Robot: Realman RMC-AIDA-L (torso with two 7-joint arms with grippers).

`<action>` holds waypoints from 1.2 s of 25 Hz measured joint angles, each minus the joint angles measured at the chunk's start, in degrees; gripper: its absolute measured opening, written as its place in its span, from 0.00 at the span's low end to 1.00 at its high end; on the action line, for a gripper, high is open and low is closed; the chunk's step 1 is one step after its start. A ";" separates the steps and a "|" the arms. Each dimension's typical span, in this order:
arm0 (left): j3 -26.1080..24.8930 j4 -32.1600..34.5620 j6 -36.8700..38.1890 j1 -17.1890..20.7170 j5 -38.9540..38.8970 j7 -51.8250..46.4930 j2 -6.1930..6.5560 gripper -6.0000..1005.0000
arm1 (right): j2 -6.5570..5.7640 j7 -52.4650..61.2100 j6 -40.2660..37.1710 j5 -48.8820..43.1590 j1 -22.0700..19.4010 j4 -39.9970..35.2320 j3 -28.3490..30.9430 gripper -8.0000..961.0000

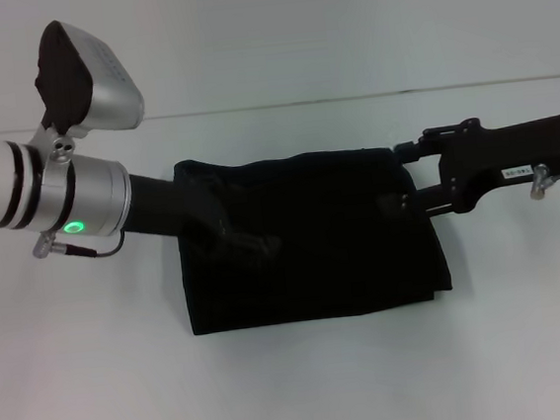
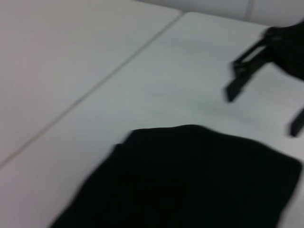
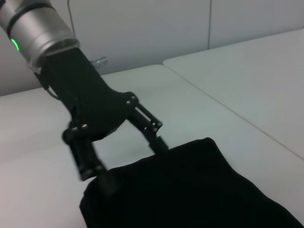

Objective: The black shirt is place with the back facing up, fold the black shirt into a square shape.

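Note:
The black shirt (image 1: 333, 245) lies folded into a flat rectangle in the middle of the white table (image 1: 307, 386), plain side up. My left gripper (image 1: 238, 242) hovers low over the shirt's left part. In the right wrist view the left gripper (image 3: 130, 161) is open, with its fingertips at the cloth's edge (image 3: 190, 190). My right gripper (image 1: 403, 176) is at the shirt's upper right corner. The left wrist view shows the right gripper (image 2: 263, 111) open just beyond the shirt (image 2: 190, 185), with nothing between its fingers.
A seam in the table runs behind the shirt, with more white tabletop beyond it. A seam between two tabletops (image 2: 95, 88) shows in the left wrist view. White tabletop surrounds the shirt on all sides.

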 joint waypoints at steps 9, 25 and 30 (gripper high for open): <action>-1.76 1.87 5.80 -0.11 0.28 0.55 1.46 0.93 | 0.83 -0.16 1.28 -2.01 1.12 -0.05 -1.68 0.88; -1.80 3.27 5.93 0.43 1.35 0.54 1.24 0.93 | 0.62 0.66 3.81 -1.96 0.65 0.32 0.00 0.88; -1.87 3.27 5.57 0.46 1.42 0.48 1.15 0.93 | 0.41 1.54 4.81 -2.09 0.64 0.71 -0.47 0.88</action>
